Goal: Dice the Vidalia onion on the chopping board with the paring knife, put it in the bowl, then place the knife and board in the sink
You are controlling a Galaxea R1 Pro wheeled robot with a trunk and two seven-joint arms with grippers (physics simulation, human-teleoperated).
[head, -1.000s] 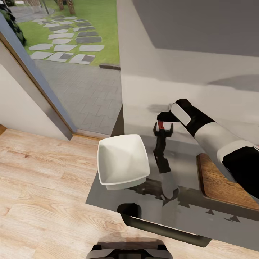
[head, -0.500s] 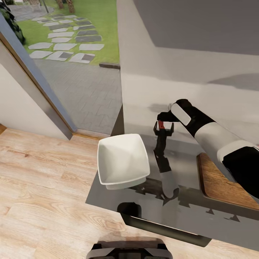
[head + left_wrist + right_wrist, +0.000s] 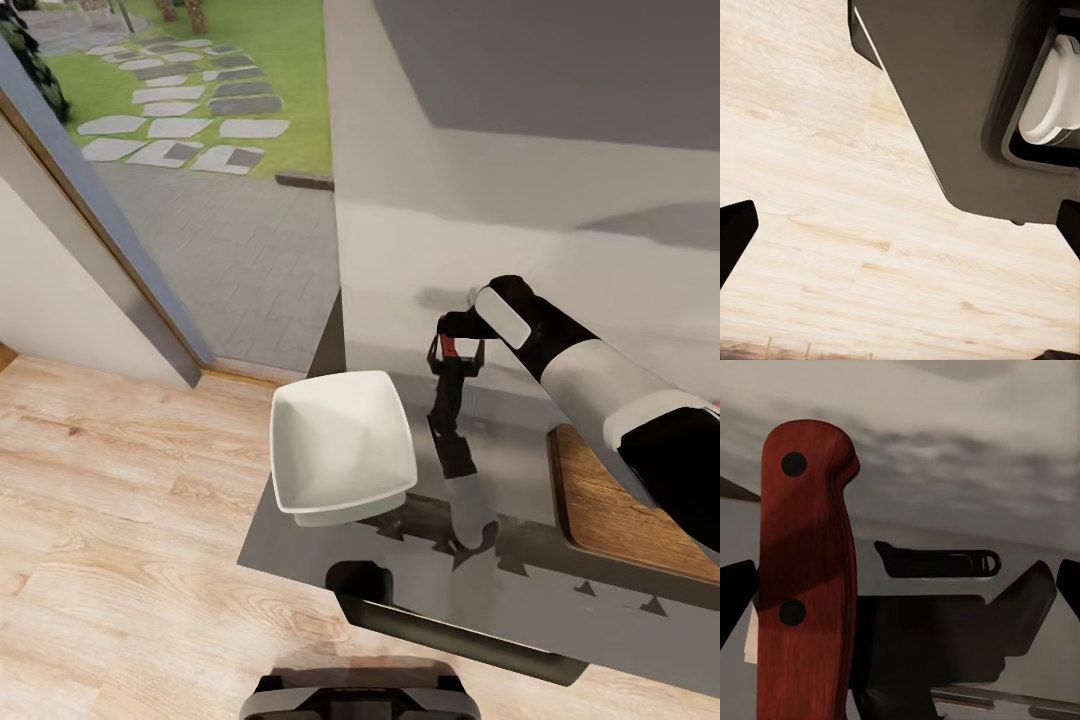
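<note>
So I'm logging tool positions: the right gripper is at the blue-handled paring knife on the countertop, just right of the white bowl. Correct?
Nearly. The handle is red, not blue: the right wrist view shows the paring knife with a reddish-brown riveted handle. The rest holds: the right gripper is at it on the countertop, right of the white bowl.

Right tool open, arm extended.

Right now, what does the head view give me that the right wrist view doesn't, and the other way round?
Head view adds the white bowl at the countertop near corner, and the chopping board partly behind the right arm. Right wrist view adds a close look at the paring knife: red handle, two dark rivets. Both share that red handle at the right claw, above the glossy countertop.
</note>
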